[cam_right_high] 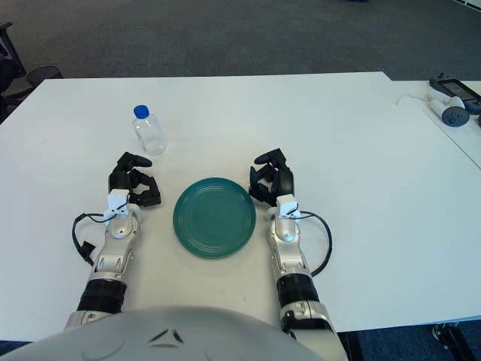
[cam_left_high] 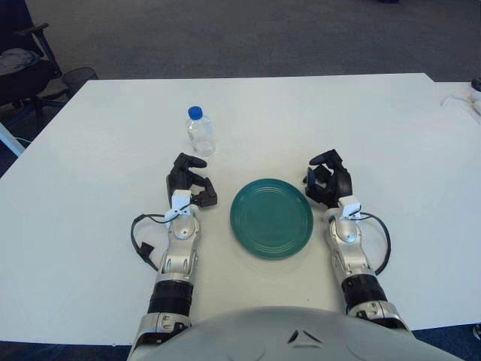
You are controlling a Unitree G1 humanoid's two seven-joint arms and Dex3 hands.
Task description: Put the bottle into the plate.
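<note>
A: Bottle (cam_left_high: 201,131) – where's it at?

B: Upright on the white table (cam_left_high: 391,128), far side of the left hand (cam_left_high: 189,183), just beyond its fingertips but apart from them. Up and to the left of the plate (cam_left_high: 271,217), not touching it.

A: Looks like?

B: Small, clear plastic w/ blue cap. See-through body, can't tell if there's liquid in it. No label I can make out.

A: Plate?

B: Round, dark green, flat on the table btwn the two hands, nothing on it.

A: Hands?

B: Left hand sits just left of the plate, black fingers curled loosely inward, holding nothing. Right hand (cam_left_high: 328,181) just right of the plate, near its rim, fingers also curled in, holding nothing. Black cable loops beside each forearm.

A: Any diff btwn the two eyes?

B: Yes. Left eye view picks up a dark office chair (cam_left_high: 21,60) and a black mesh bin (cam_left_high: 78,77) on the floor past the table's far left corner; right eye shows only a sliver of the chair, but most of the bin. Right eye view shows a grey device (cam_right_high: 453,95) w/ a white cord on a 2nd table at far right; left eye only catches its edge. Grey carpet (cam_right_high: 225,34) beyond the table in both.
</note>
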